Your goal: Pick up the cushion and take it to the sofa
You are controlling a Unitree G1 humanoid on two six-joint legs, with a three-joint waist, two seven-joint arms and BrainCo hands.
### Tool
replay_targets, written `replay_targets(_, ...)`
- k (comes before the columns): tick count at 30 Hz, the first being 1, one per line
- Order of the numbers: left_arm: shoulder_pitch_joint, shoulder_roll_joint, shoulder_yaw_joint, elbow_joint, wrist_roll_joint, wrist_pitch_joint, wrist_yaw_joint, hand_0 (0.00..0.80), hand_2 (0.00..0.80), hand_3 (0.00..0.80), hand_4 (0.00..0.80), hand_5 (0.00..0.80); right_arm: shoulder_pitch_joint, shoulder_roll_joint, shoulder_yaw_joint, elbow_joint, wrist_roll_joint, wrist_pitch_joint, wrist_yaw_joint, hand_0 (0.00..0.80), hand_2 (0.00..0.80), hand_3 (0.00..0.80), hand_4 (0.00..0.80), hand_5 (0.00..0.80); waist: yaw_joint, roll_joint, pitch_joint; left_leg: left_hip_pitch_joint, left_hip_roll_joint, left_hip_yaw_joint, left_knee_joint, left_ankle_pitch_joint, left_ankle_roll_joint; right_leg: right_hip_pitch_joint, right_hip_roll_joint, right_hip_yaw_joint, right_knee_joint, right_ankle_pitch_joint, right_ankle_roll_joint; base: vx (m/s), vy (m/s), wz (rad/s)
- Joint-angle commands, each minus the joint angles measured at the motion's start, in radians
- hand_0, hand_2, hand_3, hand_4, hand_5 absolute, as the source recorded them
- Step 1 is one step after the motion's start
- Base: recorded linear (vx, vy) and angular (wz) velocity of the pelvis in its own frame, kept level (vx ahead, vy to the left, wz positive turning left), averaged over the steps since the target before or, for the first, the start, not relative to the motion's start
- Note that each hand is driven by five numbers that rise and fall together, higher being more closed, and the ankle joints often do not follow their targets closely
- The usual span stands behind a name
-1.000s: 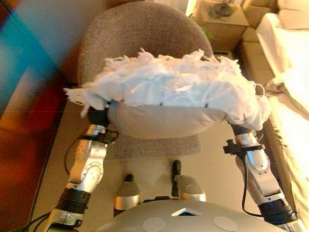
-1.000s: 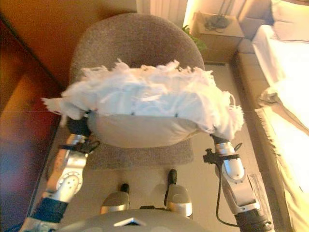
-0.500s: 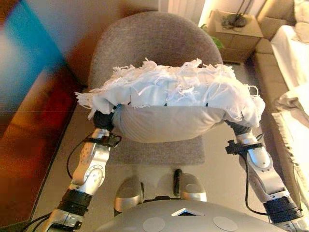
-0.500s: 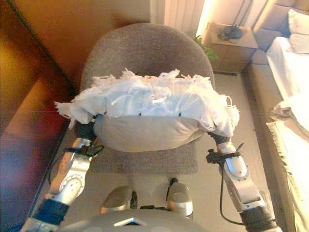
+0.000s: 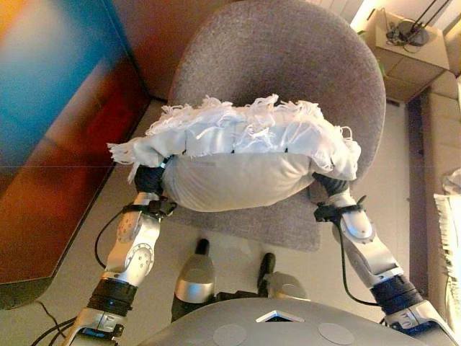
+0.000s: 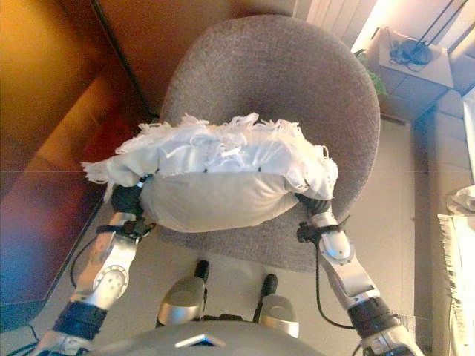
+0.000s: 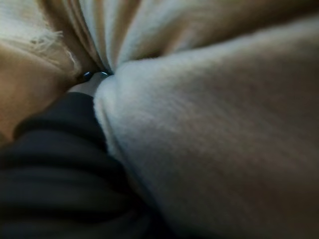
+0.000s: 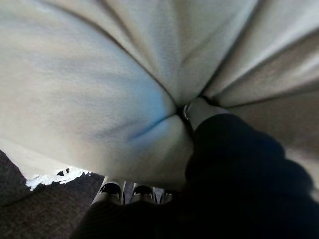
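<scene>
The cushion is pale grey-beige with a shaggy white fringed top. I hold it in the air between both hands, above the seat of a grey upholstered armchair. My left hand grips its left end and my right hand its right end; the fringe hides part of both. In the left wrist view the hand's dark cover presses into the cushion. In the right wrist view the thumb digs into the cloth, with the fingers under it.
A dark reddish wooden panel runs along the left. A beige upholstered base with a white fringed throw lies at the right edge. A small side table with cables stands at the back right. Bare floor lies between chair and base.
The whole picture has shifted, so the camera has moved: the chair sits more to the right and the white bedding has slid mostly out of view. Both hands still hold the cushion.
</scene>
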Motion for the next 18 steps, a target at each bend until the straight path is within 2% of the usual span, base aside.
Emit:
replay_targets(1, -0.121, -0.004, -0.066, -0.075, 0.089, 0.001, -0.142, 0.8, 0.8, 0.8, 0.8, 0.8, -0.048, 0.046, 0.025, -0.108, -0.033, -0.105, -0.017, 0.8, 0.8, 0.8, 0.8, 0.8, -0.005, -0.007, -0.024, -0.127, 0.051, -0.048, 0.026, 0.057, 0.025, 0.056, -0.062, -0.049, 0.196, -0.132, 0.058, 0.268, 0.059, 0.23)
replay_targets(3, -0.124, 0.008, -0.061, -0.047, 0.073, 0.009, -0.142, 0.8, 0.8, 0.8, 0.8, 0.8, -0.059, 0.055, 0.031, -0.077, -0.032, -0.112, -0.03, 0.8, 0.8, 0.8, 0.8, 0.8, -0.002, -0.006, -0.014, -0.121, 0.043, -0.048, 0.044, 0.04, 0.037, 0.026, -0.072, -0.058, 0.222, -0.115, 0.054, 0.198, 0.063, 0.17)
replay_targets(5, -0.147, 0.006, -0.067, -0.008, 0.075, -0.005, -0.127, 0.8, 0.8, 0.8, 0.8, 0.8, -0.099, 0.065, 0.049, -0.014, -0.033, -0.145, -0.044, 0.8, 0.8, 0.8, 0.8, 0.8, 0.003, -0.004, -0.003, -0.124, 0.038, -0.042, 0.05, 0.032, 0.038, 0.009, -0.065, -0.062, 0.193, -0.105, 0.048, 0.065, 0.022, -0.03)
replay_targets(6, -0.174, 0.001, -0.08, 0.013, 0.083, -0.008, -0.113, 0.8, 0.8, 0.8, 0.8, 0.8, -0.131, 0.079, 0.058, 0.034, -0.03, -0.166, -0.052, 0.8, 0.8, 0.8, 0.8, 0.8, 0.003, -0.006, 0.003, -0.128, 0.033, -0.037, 0.049, 0.029, 0.037, 0.0, -0.062, -0.062, 0.168, -0.089, 0.048, -0.027, -0.033, -0.08)
replay_targets(7, -0.242, -0.014, -0.108, 0.053, 0.123, -0.018, -0.082, 0.8, 0.8, 0.8, 0.8, 0.8, -0.207, 0.106, 0.064, 0.119, -0.039, -0.184, -0.075, 0.8, 0.8, 0.8, 0.8, 0.8, -0.002, -0.014, 0.018, -0.141, 0.022, -0.023, 0.046, 0.025, 0.034, -0.023, -0.062, -0.054, 0.108, -0.043, 0.053, -0.036, -0.055, -0.1)
replay_targets(8, -0.282, -0.025, -0.123, 0.074, 0.145, -0.015, -0.063, 0.8, 0.8, 0.8, 0.8, 0.8, -0.247, 0.119, 0.067, 0.153, -0.03, -0.182, -0.089, 0.8, 0.8, 0.8, 0.8, 0.8, -0.009, -0.017, 0.028, -0.146, 0.019, -0.014, 0.046, 0.022, 0.033, -0.038, -0.065, -0.047, 0.085, -0.018, 0.055, -0.03, -0.073, -0.1)
replay_targets(9, -0.323, -0.036, -0.137, 0.105, 0.163, -0.008, -0.049, 0.8, 0.8, 0.8, 0.8, 0.8, -0.283, 0.135, 0.066, 0.188, -0.023, -0.179, -0.097, 0.8, 0.8, 0.8, 0.8, 0.8, -0.018, -0.02, 0.039, -0.149, 0.02, -0.003, 0.051, 0.017, 0.033, -0.056, -0.07, -0.036, 0.077, 0.003, 0.056, 0.039, -0.087, -0.08)
replay_targets(11, -0.377, -0.062, -0.142, 0.165, 0.202, 0.018, -0.037, 0.8, 0.8, 0.8, 0.8, 0.8, -0.336, 0.154, 0.066, 0.245, 0.008, -0.158, -0.115, 0.8, 0.8, 0.8, 0.8, 0.8, -0.024, -0.028, 0.043, -0.16, 0.025, 0.016, 0.059, 0.009, 0.033, -0.049, -0.068, -0.035, 0.061, 0.001, 0.064, 0.062, -0.112, 0.01)
replay_targets(14, -0.468, -0.09, -0.182, 0.267, 0.238, 0.027, -0.03, 0.8, 0.8, 0.8, 0.8, 0.8, -0.376, 0.18, 0.082, 0.283, 0.021, -0.146, -0.154, 0.8, 0.8, 0.8, 0.8, 0.8, -0.032, -0.042, 0.04, -0.201, 0.032, 0.04, 0.066, 0.008, 0.028, -0.049, -0.075, -0.061, 0.011, 0.026, 0.062, -0.021, -0.099, 0.06)
replay_targets(15, -0.505, -0.103, -0.192, 0.302, 0.251, 0.023, -0.022, 0.8, 0.8, 0.8, 0.8, 0.8, -0.405, 0.183, 0.085, 0.301, 0.03, -0.138, -0.155, 0.8, 0.8, 0.8, 0.8, 0.8, -0.038, -0.041, 0.045, -0.214, 0.038, 0.046, 0.068, 0.009, 0.023, -0.056, -0.079, -0.069, 0.003, 0.03, 0.063, -0.102, 0.015, 0.12)
replay_targets(16, -0.577, -0.129, -0.21, 0.392, 0.252, -0.002, -0.003, 0.8, 0.8, 0.8, 0.8, 0.8, -0.461, 0.188, 0.093, 0.331, 0.03, -0.114, -0.156, 0.8, 0.8, 0.8, 0.8, 0.8, -0.051, -0.032, 0.057, -0.24, 0.047, 0.054, 0.065, 0.016, 0.013, -0.073, -0.084, -0.076, -0.008, 0.033, 0.063, -0.127, 0.088, 0.1)
replay_targets(18, -0.667, -0.15, -0.218, 0.507, 0.222, -0.014, 0.015, 0.8, 0.8, 0.8, 0.8, 0.8, -0.539, 0.187, 0.109, 0.371, 0.057, -0.069, -0.157, 0.8, 0.8, 0.8, 0.8, 0.8, -0.069, -0.022, 0.073, -0.271, 0.049, 0.062, 0.07, 0.02, 0.004, -0.104, -0.092, -0.067, -0.02, 0.04, 0.065, -0.122, 0.108, 0.02)
